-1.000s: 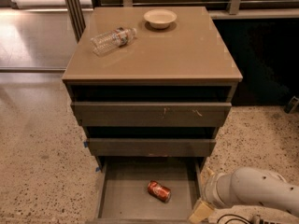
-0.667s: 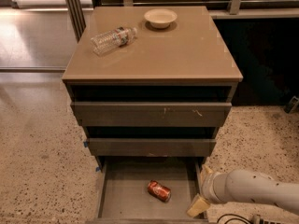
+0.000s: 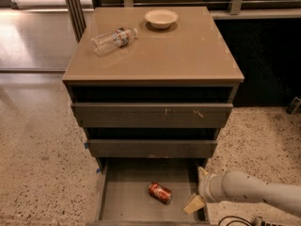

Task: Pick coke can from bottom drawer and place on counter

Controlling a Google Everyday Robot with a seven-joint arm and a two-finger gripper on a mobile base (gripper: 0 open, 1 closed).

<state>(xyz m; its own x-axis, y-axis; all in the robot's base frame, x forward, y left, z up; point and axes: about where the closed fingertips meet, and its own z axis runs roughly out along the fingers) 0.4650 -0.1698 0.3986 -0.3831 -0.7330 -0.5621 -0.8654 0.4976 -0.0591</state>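
Your pincer (image 3: 198, 188), released, sits 3 o'clock of the coke can (image 3: 160, 192) in the bottom drawer (image 3: 127, 199), terrazzo floor (image 3: 42, 173) around, drawer front cropped.

Coke can (image 3: 160, 192) lies (on its side) in bottom drawer (image 3: 126, 199); tool (image 3: 198, 188) just beside.

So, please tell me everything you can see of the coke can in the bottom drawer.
The coke can is small and red with pale markings, and it looks like metal. It lies on its side, slanted, on the flat grey floor of the open bottom drawer, a little right of the middle and toward the front. Only the drawer floor touches it. The gripper is to its right, near the drawer's right wall, apart from the can.
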